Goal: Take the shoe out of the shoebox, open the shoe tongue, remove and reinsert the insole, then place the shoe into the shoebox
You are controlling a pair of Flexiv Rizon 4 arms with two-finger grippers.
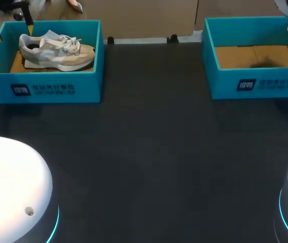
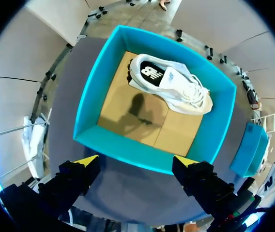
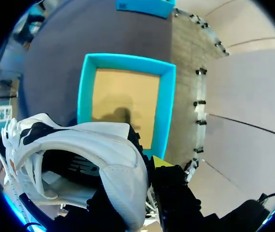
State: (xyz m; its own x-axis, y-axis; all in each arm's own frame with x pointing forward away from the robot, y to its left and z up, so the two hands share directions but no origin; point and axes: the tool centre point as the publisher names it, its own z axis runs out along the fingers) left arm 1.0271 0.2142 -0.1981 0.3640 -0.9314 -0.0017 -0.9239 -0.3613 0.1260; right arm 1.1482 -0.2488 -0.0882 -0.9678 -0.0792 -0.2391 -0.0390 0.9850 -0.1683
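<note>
While the right jaws gripped the shoe (image 3: 103, 145) aloft over its empty shoebox (image 3: 168, 111), the left jaws hung open above a second boxed shoe (image 2: 171, 84). Taking-out looked done; next, it needed setting on the counter (image 1: 149, 152) and opening up.

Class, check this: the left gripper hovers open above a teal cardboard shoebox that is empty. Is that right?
No. The teal cardboard shoebox under the open left gripper is not empty: the left wrist view shows a white-and-grey sneaker in it.
</note>
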